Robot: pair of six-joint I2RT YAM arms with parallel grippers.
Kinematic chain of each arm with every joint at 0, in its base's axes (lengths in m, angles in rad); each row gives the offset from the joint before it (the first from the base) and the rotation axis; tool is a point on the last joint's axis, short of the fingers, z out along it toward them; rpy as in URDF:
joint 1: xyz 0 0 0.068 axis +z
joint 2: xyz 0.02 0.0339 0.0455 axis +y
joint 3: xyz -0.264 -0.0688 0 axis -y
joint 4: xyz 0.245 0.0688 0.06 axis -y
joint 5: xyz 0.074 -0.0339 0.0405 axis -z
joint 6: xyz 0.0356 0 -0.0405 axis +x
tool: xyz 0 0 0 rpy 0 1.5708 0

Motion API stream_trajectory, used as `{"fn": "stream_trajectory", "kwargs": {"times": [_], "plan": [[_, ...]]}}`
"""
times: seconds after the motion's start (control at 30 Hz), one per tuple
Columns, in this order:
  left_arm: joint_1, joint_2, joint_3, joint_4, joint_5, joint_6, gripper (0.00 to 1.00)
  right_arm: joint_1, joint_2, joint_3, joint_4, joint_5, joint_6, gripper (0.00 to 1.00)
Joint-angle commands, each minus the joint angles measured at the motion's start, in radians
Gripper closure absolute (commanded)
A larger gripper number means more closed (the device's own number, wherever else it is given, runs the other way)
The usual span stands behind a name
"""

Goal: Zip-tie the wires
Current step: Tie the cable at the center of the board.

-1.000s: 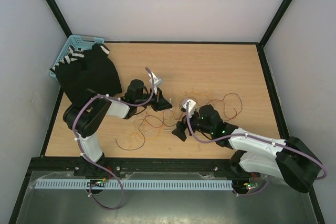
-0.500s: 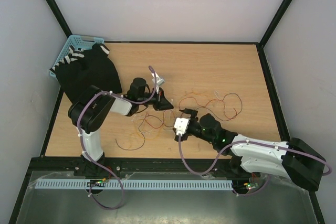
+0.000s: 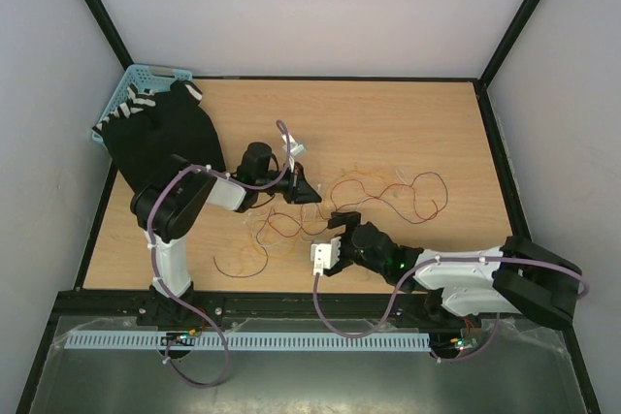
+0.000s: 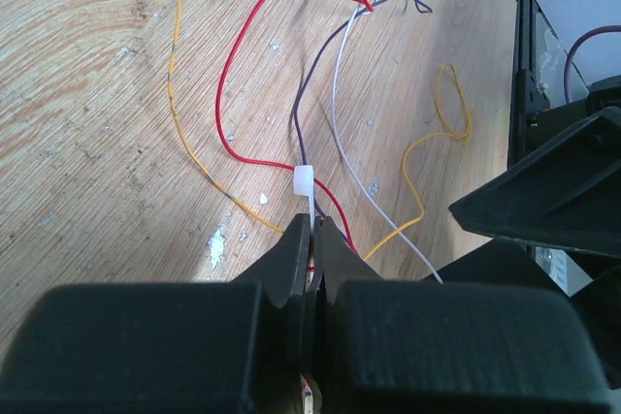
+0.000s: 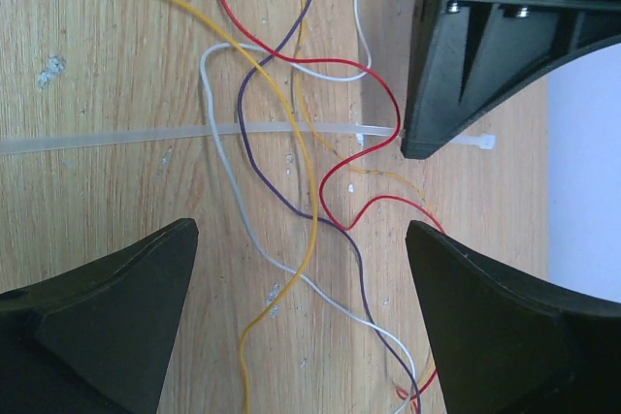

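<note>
The left gripper point(image 4: 310, 239) is pinched shut on the zip tie point(image 5: 146, 136). The tie's long tail lies sideways across the wires point(image 5: 312, 220), just ahead of the wide-open right gripper point(image 5: 301, 232).

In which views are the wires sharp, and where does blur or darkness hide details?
Left wrist view: the wires and zip tie are sharp; the shut left gripper is a dark, soft mass near the lens. Right wrist view: wires sharp, the open right gripper plain black without detail. Top view: even light, wires too thin to follow.
</note>
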Motion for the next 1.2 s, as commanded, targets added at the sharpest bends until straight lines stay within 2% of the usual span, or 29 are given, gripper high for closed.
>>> {"fn": "stream_trajectory", "kwargs": {"times": [0.0, 0.27, 0.83, 1.03, 1.17], "plan": [[0.006, 0.002, 0.020, 0.018, 0.037, -0.011, 1.00, 0.009, 0.054, 0.028, 0.068, 0.003, -0.033, 0.01], [0.013, 0.004, 0.017, 0.017, 0.040, -0.028, 1.00, 0.004, 0.235, 0.104, 0.142, 0.016, -0.014, 0.01], [0.044, -0.002, -0.010, 0.018, 0.064, -0.056, 1.00, -0.170, 0.426, 0.294, 0.225, -0.074, -0.054, 0.01], [0.050, -0.012, -0.008, 0.015, 0.069, -0.066, 1.00, -0.208, 0.452, 0.371, 0.189, -0.111, -0.067, 0.01], [0.051, -0.016, -0.003, 0.013, 0.078, -0.080, 1.00, -0.207, 0.403, 0.340, 0.155, -0.148, -0.082, 0.01]]}}
